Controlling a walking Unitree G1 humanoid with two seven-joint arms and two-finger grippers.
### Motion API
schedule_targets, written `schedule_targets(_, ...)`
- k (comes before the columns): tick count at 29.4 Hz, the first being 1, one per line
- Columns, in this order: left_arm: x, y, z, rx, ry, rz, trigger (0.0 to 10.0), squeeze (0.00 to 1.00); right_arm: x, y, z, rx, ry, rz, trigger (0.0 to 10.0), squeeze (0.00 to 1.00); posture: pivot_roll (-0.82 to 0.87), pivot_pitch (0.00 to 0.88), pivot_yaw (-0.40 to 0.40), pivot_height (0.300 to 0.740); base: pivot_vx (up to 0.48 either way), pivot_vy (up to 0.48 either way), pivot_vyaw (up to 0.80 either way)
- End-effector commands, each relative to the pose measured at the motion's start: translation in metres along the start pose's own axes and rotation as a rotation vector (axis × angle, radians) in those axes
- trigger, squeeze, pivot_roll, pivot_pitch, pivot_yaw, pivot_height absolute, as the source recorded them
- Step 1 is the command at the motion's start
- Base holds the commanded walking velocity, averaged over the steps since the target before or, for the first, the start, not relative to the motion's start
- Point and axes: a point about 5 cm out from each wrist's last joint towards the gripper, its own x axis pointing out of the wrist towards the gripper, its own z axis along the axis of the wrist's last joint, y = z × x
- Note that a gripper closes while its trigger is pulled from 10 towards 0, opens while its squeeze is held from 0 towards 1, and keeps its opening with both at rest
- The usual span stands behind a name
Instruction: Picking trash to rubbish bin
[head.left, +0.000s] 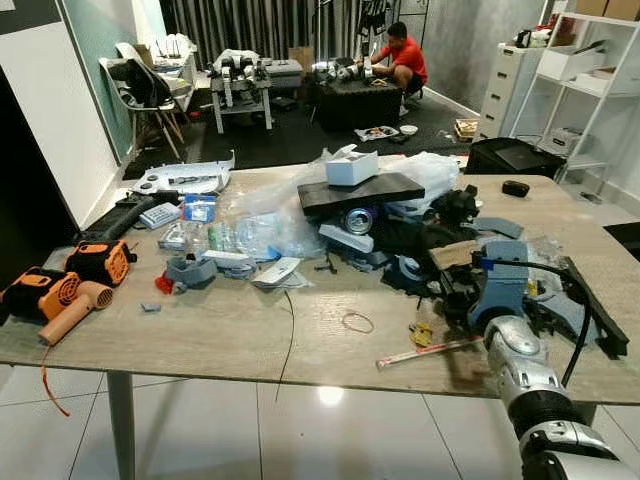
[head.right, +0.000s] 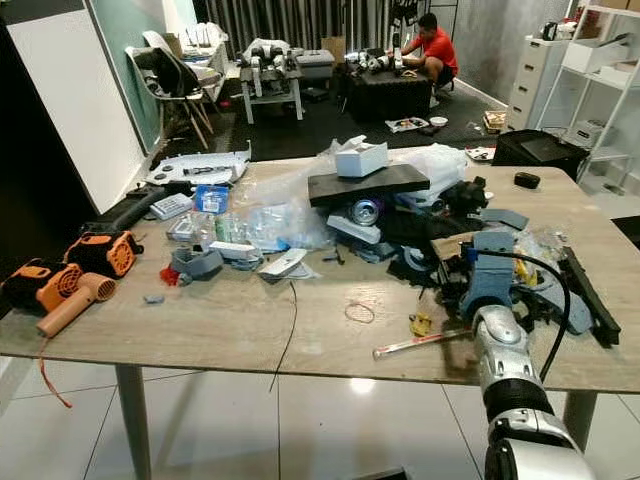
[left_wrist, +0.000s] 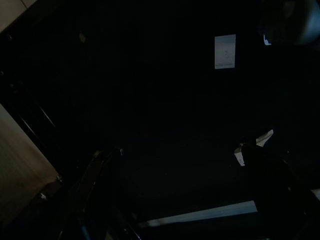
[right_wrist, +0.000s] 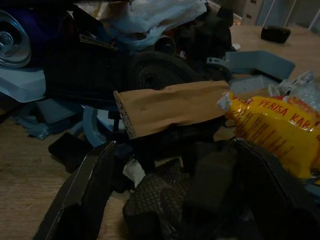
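One right end effector (right_wrist: 170, 190), fingers spread, low amid table (head.left: 250, 340) clutter beside cardboard scrap (right_wrist: 170, 107).

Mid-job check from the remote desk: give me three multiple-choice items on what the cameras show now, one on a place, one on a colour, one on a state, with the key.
1. Where is the right tool?
A. Over the floor
B. Low at the pile of dark parts on the right of the wood-grain table
C. Above the orange handheld blower

2. What colour is the crinkled snack wrapper beside the torn brown cardboard strip?
A. Yellow
B. Green
C. White

3. How do the right tool's fingers stand?
A. Shut on the strip
B. Shut on nothing
C. Open

Key: 1 B, the head views show the right arm reaching into the right-hand clutter. 2 A, the right wrist view shows yellow with red lettering. 3 C, the two fingers stand apart with debris between them.
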Motion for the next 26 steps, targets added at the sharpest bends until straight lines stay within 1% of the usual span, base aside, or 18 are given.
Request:
schedule_targets(1, 0.0, -0.001, -0.008, 0.001, 0.024, -0.002, 10.0, 0.0, 0.0, 0.003, -0.008, 0.021, 0.052, 0.005, 10.0, 0.0, -0.06, 0.096, 0.03, 0.74, 0.0, 0.0, 0.0)
schedule_targets(6, -0.001, 0.0, -0.011, -0.02, 0.029, 0.006, 10.0, 0.0, 0.002, 0.0, -0.008, -0.028, 0.087, -0.024, 10.0, 0.0, -0.05, 0.094, 0.029, 0.74, 0.0, 0.0, 0.0)
schedule_targets(7, -0.002, 0.005, -0.013, -0.088, 0.022, 0.033, 10.0, 0.0, 0.002, -0.001, -0.007, -0.026, 0.091, -0.036, 10.0, 0.0, -0.05, 0.094, 0.029, 0.74, 0.0, 0.0, 0.0)
schedule_targets(9, -0.004, 0.023, -0.012, -0.336, -0.018, 0.118, 10.0, 0.0, 0.003, -0.001, -0.007, -0.03, 0.088, -0.039, 10.0, 0.0, -0.06, 0.098, 0.031, 0.74, 0.0, 0.0, 0.0)
schedule_targets(10, -0.005, 0.03, -0.013, -0.414, -0.03, 0.147, 10.0, 0.0, 0.003, -0.001, -0.006, -0.029, 0.087, -0.038, 10.0, 0.0, -0.06, 0.098, 0.031, 0.74, 0.0, 0.0, 0.0)
schedule_targets(11, -0.01, 0.05, -0.018, -0.578, -0.049, 0.243, 10.0, 0.0, 0.003, -0.001, -0.006, -0.027, 0.084, -0.038, 10.0, 0.0, -0.06, 0.099, 0.031, 0.74, 0.0, 0.0, 0.0)
schedule_targets(12, -0.01, 0.05, -0.018, -0.578, -0.049, 0.243, 10.0, 0.0, 0.003, -0.001, -0.006, -0.027, 0.084, -0.038, 10.0, 0.0, -0.06, 0.099, 0.031, 0.74, 0.0, 0.0, 0.0)
schedule_targets(13, -0.016, 0.067, -0.03, -0.706, -0.049, 0.34, 10.0, 0.0, 0.002, -0.001, -0.006, -0.025, 0.082, -0.039, 10.0, 0.0, -0.05, 0.101, 0.031, 0.74, 0.0, 0.0, 0.0)
schedule_targets(15, -0.025, 0.086, -0.043, -0.837, -0.047, 0.445, 10.0, 0.0, 0.002, -0.002, -0.006, -0.025, 0.082, -0.041, 10.0, 0.0, -0.05, 0.101, 0.031, 0.74, 0.0, 0.0, 0.0)
schedule_targets(17, -0.039, 0.114, -0.058, -0.992, -0.08, 0.588, 10.0, 0.0, 0.003, 0.001, -0.002, 0.01, 0.047, -0.006, 10.0, 0.0, -0.05, 0.101, 0.031, 0.74, 0.0, 0.0, 0.0)
schedule_targets(18, -0.039, 0.114, -0.058, -0.992, -0.08, 0.588, 10.0, 0.0, 0.003, 0.001, -0.002, 0.01, 0.047, -0.006, 10.0, 0.0, -0.05, 0.101, 0.031, 0.74, 0.0, 0.0, 0.0)
schedule_targets(19, -0.053, 0.138, -0.066, -1.118, -0.145, 0.697, 10.0, 0.0, 0.003, 0.014, 0.009, 0.122, -0.055, 0.117, 10.0, 0.0, -0.03, 0.106, 0.026, 0.74, 0.0, 0.0, 0.0)
schedule_targets(20, -0.057, 0.146, -0.067, -1.157, -0.177, 0.724, 10.0, 0.0, 0.002, 0.02, 0.015, 0.18, -0.114, 0.185, 10.0, 0.0, -0.03, 0.106, 0.026, 0.74, 0.0, 0.0, 0.0)
schedule_targets(22, -0.057, 0.146, -0.067, -1.157, -0.177, 0.724, 10.0, 0.0, 0.002, 0.02, 0.015, 0.18, -0.114, 0.185, 10.0, 0.0, -0.03, 0.106, 0.026, 0.74, 0.0, 0.0, 0.0)
schedule_targets(23, -0.071, 0.169, -0.063, -1.202, -0.285, 0.794, 10.0, 0.0, -0.005, 0.039, 0.036, 0.322, -0.275, 0.405, 10.0, 0.0, -0.01, 0.11, 0.026, 0.74, 0.0, 0.0, 0.0)
schedule_targets(24, -0.071, 0.169, -0.063, -1.202, -0.285, 0.794, 10.0, 0.0, -0.005, 0.039, 0.036, 0.322, -0.275, 0.405, 10.0, 0.0, -0.01, 0.11, 0.026, 0.74, 0.0, 0.0, 0.0)
schedule_targets(25, -0.075, 0.176, -0.061, -1.221, -0.324, 0.813, 10.0, 0.0, -0.008, 0.044, 0.042, 0.355, -0.316, 0.47, 10.0, 0.0, -0.01, 0.11, 0.026, 0.74, 0.0, 0.0, 0.0)
schedule_targets(26, -0.083, 0.188, -0.056, -1.238, -0.39, 0.841, 10.0, 0.0, -0.013, 0.051, 0.048, 0.393, -0.357, 0.554, 10.0, 0.0, -0.01, 0.109, 0.026, 0.74, 0.0, 0.0, 0.0)
